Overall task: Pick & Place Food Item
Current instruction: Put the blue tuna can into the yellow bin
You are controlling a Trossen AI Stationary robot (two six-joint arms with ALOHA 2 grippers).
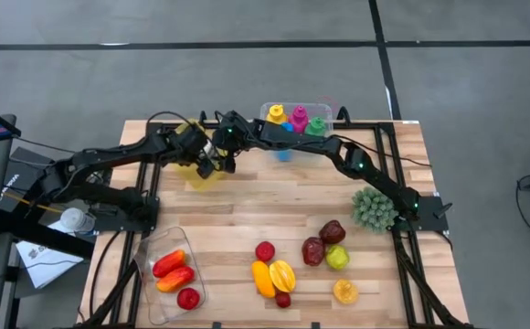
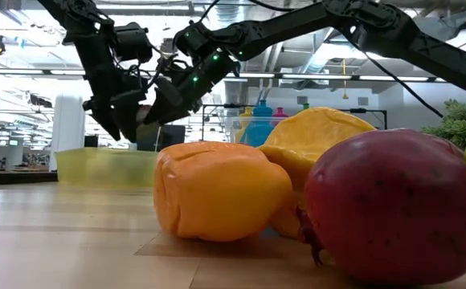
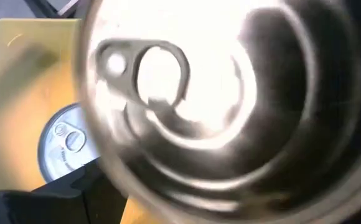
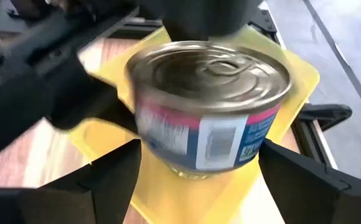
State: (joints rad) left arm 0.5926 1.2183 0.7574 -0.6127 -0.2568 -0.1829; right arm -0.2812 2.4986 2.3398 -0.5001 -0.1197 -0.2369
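While two pincers meet, two cans [image 3: 68, 146] show above one yellow bin [image 1: 203, 174].

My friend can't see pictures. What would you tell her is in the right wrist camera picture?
A shiny tin can with a pull-tab lid and a pink and blue label fills the middle, sitting between the right gripper's two dark fingers. Under it is a yellow tray on a wooden table, and a dark, blurry robot arm reaches in beside it.

Both arms reach in from the table's sides, meeting near its far edge. The left gripper [image 1: 206, 163] and right gripper [image 1: 228, 146] hang close together, fingers spread wide on each.
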